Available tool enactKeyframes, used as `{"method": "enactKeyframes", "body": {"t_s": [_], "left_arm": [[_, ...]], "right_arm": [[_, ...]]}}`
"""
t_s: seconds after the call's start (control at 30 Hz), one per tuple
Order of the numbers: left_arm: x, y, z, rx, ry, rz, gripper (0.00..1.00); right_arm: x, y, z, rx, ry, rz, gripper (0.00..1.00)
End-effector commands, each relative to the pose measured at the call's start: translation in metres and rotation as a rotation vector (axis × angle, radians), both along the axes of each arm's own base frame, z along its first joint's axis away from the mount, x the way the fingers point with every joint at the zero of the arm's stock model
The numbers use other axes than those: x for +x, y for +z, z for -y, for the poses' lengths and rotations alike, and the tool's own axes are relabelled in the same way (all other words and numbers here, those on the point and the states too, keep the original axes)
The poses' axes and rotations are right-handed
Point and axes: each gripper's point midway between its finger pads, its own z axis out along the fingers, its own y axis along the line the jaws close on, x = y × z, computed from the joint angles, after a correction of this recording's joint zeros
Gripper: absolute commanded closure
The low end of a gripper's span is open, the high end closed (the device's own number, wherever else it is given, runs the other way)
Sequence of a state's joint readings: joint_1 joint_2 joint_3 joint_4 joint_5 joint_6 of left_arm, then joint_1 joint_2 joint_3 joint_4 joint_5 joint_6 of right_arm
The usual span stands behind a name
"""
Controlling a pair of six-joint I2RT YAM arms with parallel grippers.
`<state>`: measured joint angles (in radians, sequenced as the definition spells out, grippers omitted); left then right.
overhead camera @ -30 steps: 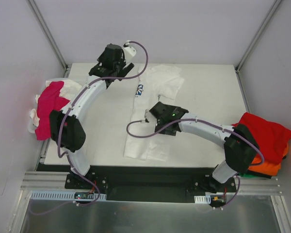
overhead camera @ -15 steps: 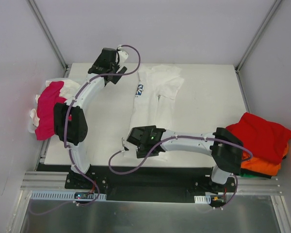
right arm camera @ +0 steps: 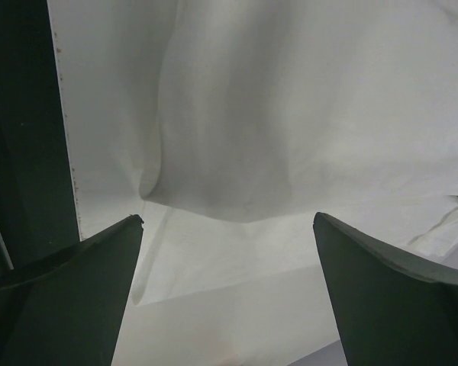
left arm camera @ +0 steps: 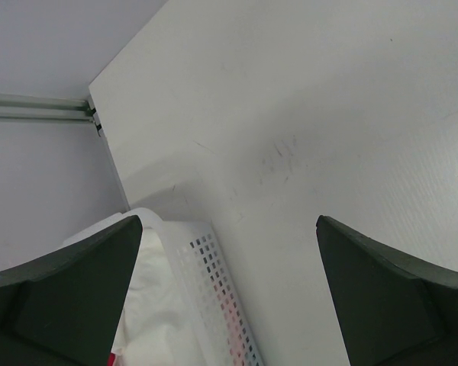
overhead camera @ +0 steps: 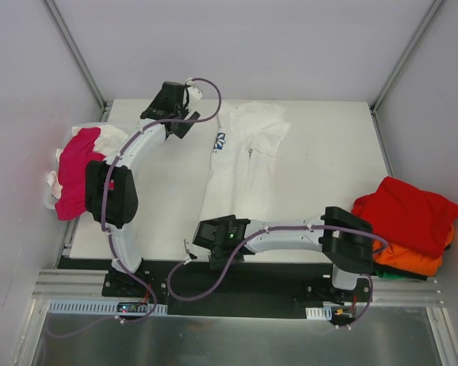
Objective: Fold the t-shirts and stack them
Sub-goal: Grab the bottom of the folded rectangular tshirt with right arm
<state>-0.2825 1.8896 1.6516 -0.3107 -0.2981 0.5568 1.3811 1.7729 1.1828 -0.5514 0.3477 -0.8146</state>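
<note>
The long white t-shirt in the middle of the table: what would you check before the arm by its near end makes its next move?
1. Right gripper open: ok, jaws wide, nothing held.
2. Right gripper lined up on the long white cloth t-shirt: ok, the shirt's near hem lies just ahead of it.
3. Hem flat: not ok, it is rippled, with a pucker near the table edge.
4. Left gripper open and empty: ok, over bare table beside the white perforated plastic basket.
5. Right arm clear of the red t-shirt at the right edge: cannot tell.
</note>
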Motion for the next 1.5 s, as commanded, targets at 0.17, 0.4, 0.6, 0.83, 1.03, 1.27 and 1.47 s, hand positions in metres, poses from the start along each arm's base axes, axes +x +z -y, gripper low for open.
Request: {"method": "enactKeyframes", "body": {"t_s": [0.17, 0.4, 0.6, 0.83, 1.03, 1.27, 1.47], "left_arm": [[-0.011, 0.023, 0.002, -0.033, 0.000, 0.058, 0.01], [-0.019, 0.021, 0.001, -0.036, -0.004, 0.052, 0.01], [-0.027, 0.022, -0.001, -0.036, -0.006, 0.052, 0.01], [-0.037, 0.021, -0.004, -0.034, -0.010, 0.045, 0.00], [-0.050, 0.014, -0.009, -0.017, -0.014, 0.031, 0.01], [-0.056, 0.012, -0.014, 0.007, -0.007, 0.035, 0.01], [-0.057, 0.012, -0.016, 0.011, 0.002, 0.039, 0.01]], "right_arm": [[-0.004, -0.015, -0.004, 0.029, 0.040, -0.055, 0.01], [0.005, -0.020, -0.002, 0.064, 0.016, -0.165, 0.01], [0.011, -0.028, 0.001, 0.094, -0.003, -0.275, 0.03], [0.010, -0.037, -0.002, 0.109, -0.003, -0.367, 0.06], [0.007, -0.042, -0.004, 0.109, -0.008, -0.398, 0.14], [-0.002, -0.047, -0.007, 0.103, -0.029, -0.441, 0.38], [-0.017, -0.050, -0.006, 0.086, -0.019, -0.476, 0.53]]}}
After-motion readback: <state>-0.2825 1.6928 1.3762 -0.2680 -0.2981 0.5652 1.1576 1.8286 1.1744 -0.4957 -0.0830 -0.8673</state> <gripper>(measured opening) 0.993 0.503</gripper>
